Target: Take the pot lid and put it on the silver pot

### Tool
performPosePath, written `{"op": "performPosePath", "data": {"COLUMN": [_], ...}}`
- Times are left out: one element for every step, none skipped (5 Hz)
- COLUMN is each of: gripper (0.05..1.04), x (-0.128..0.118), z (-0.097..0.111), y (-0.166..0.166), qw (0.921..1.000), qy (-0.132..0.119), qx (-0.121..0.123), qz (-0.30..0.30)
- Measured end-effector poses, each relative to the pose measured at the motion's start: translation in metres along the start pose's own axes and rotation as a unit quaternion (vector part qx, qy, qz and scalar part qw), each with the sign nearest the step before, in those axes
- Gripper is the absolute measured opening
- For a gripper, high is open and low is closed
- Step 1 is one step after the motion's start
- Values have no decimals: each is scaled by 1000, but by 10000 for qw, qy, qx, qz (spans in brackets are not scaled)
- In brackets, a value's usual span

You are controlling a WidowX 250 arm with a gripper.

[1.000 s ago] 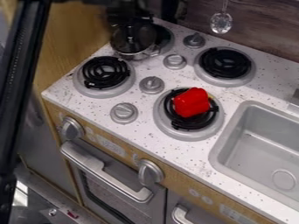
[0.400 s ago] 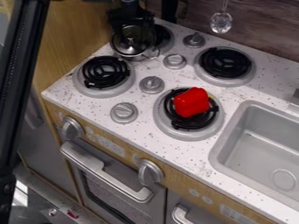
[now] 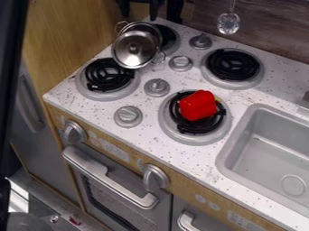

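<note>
One empty hand (image 3: 139, 5) is hanging with fingers apart, up past the silver pot (image 3: 147, 28), and the lid (image 3: 134, 48) is sitting askew (so close!) at the pot's near side, camera-ward of the hand.

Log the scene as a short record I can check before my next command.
gripper: at the top edge, fingers apart, not holding the lid
lid: silver pot lid, knob up, off-centre toward the camera, overhanging the near side of the pot
pot: silver pot, at the far-left burner, part of its rim uncovered
lid seated: no, it looks tilted
other items: red object on the near-right burner
fixtures: gray sink at right
task status: incomplete; lid probably needs nudging back over the pot
</note>
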State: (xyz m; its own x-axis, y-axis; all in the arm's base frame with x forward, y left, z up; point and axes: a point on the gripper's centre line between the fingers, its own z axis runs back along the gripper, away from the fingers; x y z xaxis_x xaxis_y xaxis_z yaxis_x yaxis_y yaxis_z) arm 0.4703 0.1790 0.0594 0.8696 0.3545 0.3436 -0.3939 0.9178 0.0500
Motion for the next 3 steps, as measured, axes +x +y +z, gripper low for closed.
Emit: {"op": "performPosePath", "data": {"gripper": [999,999,999], "x": [-25,-49,-69], "z": [20,28,37], "y": [1,4,9], "qw": [9997,9991,9984], "qy": [178,343,398], "qx": [-25,-83,-82], "qz": [-155,-236,-403]}}
